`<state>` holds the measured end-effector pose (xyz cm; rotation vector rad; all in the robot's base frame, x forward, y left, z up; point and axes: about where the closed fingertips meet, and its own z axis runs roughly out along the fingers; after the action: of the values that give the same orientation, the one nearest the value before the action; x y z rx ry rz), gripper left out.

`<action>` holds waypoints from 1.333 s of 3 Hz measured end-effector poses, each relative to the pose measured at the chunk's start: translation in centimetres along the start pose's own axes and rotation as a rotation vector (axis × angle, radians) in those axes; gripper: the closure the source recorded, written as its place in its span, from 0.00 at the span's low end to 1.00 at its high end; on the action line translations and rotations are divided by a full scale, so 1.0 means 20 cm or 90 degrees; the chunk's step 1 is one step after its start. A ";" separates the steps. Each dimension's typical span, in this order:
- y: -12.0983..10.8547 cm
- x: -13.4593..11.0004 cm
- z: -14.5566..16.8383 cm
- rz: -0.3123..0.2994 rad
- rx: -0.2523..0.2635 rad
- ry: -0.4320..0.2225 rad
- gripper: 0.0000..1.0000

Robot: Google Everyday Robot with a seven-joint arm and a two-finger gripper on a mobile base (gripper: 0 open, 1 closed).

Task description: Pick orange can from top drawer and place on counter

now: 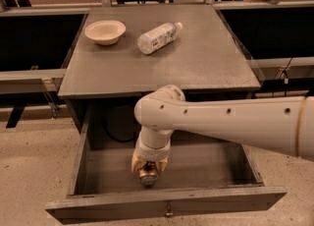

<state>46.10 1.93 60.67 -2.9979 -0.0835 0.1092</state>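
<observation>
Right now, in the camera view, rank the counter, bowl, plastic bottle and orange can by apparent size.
1. counter
2. bowl and plastic bottle: look alike, not ranked
3. orange can: smallest, though partly hidden by the gripper down in the top drawer

Your gripper [148, 171] was tan, low inside the top drawer [162, 201]; just above it sat a rounded cream wrist [153, 144], then a thick cream arm [230, 122] dotted with small dark holes.
</observation>
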 end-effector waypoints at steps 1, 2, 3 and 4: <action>-0.04 0.02 -0.15 -0.015 0.066 0.018 0.72; -0.06 0.12 -0.50 -0.043 0.146 0.100 0.95; -0.04 0.22 -0.91 -0.086 0.225 0.173 1.00; 0.02 0.31 -1.16 -0.120 0.228 0.216 1.00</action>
<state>54.04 -1.32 83.10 -2.5913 -0.2767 -0.3634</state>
